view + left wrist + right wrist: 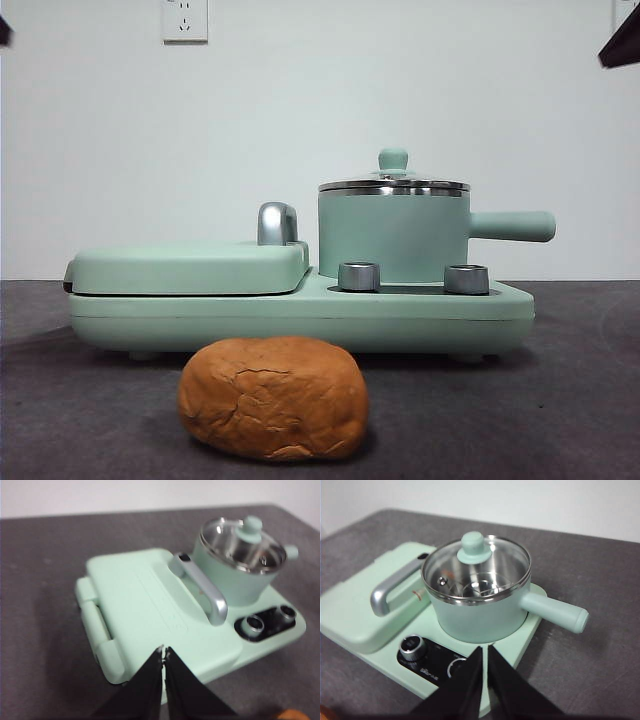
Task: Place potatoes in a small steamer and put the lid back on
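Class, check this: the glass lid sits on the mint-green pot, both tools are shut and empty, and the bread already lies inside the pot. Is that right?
Not quite. The bread lies on the table before the appliance, as the front view shows. The lid is on the pot; the left tool and right tool are shut, empty.

You see a mint-green cooker base (300, 320) across the middle of the front frame on the dark grey table (560, 420). Its flat hinged griddle cover (185, 267) lies closed at left, chrome handle (277, 223) upright beside it. Two steel knobs (359, 276) sit right of centre. A wall socket (185, 19) shows upper left.
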{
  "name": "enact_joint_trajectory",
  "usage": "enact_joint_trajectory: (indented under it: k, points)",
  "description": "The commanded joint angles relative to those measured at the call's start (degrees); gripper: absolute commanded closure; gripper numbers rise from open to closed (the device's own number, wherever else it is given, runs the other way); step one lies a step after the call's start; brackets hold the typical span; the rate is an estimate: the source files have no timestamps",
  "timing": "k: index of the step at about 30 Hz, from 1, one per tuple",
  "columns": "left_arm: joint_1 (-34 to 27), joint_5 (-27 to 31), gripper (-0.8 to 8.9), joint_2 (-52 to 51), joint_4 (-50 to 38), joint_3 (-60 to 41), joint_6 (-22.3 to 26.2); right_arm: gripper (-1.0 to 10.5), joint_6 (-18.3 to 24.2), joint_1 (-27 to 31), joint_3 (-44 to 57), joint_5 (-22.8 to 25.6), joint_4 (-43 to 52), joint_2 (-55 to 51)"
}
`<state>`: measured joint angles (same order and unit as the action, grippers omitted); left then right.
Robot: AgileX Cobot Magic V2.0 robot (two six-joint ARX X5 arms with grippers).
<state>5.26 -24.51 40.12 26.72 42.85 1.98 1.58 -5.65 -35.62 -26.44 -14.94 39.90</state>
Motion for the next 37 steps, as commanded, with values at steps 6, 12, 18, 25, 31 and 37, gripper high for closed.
enact_joint_trajectory:
  k: [6,12,18,25,31,37]
  points:
    - [5.6,-0.7,8.08,11.9,-1.2,7.4,8.5,9.3,6.9,-2.7,-4.5,-0.2,0.2,8.7]
    - [9.8,-0.7,8.07,18.3,-5.4,9.8,17.3,9.3,10.3,-4.4,-7.1,-0.1,0.3,12.6]
    - [12.0,-0.7,5.55,19.8,-13.5,10.0,18.5,7.1,12.9,-4.7,-7.5,-0.1,0.3,12.8]
    - [13.5,-0.8,5.37,19.8,-15.8,10.1,18.2,6.8,12.8,-4.7,-7.5,-0.2,0.3,12.8]
    - [16.6,-0.8,5.37,20.3,-17.2,10.1,18.0,6.8,12.3,-4.7,-7.5,-0.2,0.3,12.8]
    - [20.1,1.4,5.37,26.1,-25.4,10.1,15.4,6.8,12.3,-4.7,-7.5,-0.2,0.3,12.8]
